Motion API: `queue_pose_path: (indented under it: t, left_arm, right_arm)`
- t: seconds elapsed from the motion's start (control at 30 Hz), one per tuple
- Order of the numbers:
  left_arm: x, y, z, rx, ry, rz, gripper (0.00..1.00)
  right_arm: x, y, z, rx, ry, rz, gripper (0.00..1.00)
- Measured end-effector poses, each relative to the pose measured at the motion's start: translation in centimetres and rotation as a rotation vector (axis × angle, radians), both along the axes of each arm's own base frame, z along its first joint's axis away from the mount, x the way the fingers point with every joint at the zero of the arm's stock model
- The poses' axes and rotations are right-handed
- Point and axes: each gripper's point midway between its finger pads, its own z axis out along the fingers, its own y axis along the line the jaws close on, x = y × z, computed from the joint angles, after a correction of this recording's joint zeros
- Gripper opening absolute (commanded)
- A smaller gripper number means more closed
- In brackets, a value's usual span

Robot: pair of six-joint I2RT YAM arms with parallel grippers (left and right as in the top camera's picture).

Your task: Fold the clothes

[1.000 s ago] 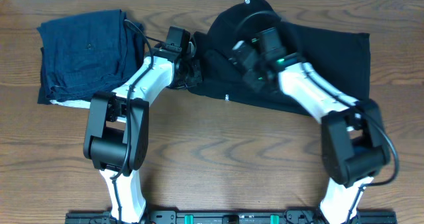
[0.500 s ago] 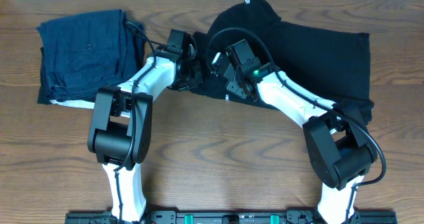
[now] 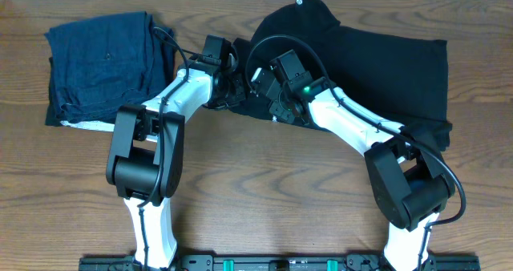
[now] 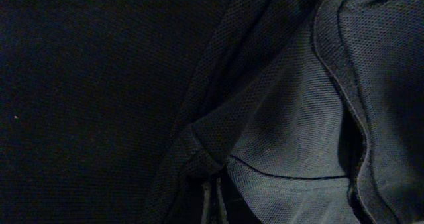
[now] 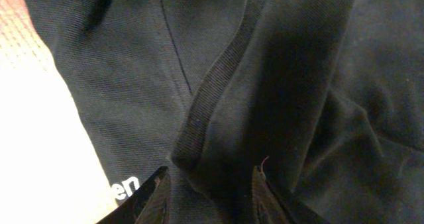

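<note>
Your right hand (image 5: pixel 209 192) straddles a ribbed fold of the black T-shirt (image 5: pixel 318 105), its fingers (image 5: pixel 154 194) partly apart. They do not pinch it yet. Just beside one finger, white print (image 5: pixel 122 186) reads only as what looks like "en". Your left hand (image 3: pixel 231 88) is clamped on the shirt's bunched edge nearby, likely to anchor it while the fold is drawn. Beyond both hands, the rest spreads across the desk (image 3: pixel 264 183).

Overhead cam top-down, wrist cams v. close — all share T-shirt (image 3: pixel 385 70)
</note>
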Motion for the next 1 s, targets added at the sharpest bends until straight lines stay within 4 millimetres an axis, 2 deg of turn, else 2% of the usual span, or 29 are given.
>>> queue_pose_path:
  t: [0.13,0.53,0.83,0.93,1.0]
  left_arm:
    - [0.0,0.0,0.0,0.0,0.0,0.0,0.06]
    - [0.0,0.0,0.0,0.001,0.001,0.0,0.06]
    - [0.0,0.0,0.0,0.0,0.001,0.0,0.06]
    - [0.0,0.0,0.0,0.001,0.001,0.0,0.06]
    - [0.0,0.0,0.0,0.0,0.001,0.0,0.06]
  right_arm:
    - [-0.2,0.3,0.0,0.016,0.011,-0.022,0.34]
    - [-0.5,0.1,-0.5,0.023,0.039,-0.056,0.36]
    - [-0.5,0.1,-2.0,0.014,0.056,-0.06,0.37]
    - [-0.6,0.1,-2.6,0.008,0.067,-0.062,0.34]
    - [-0.5,0.1,-2.6,0.011,0.067,-0.066,0.29]
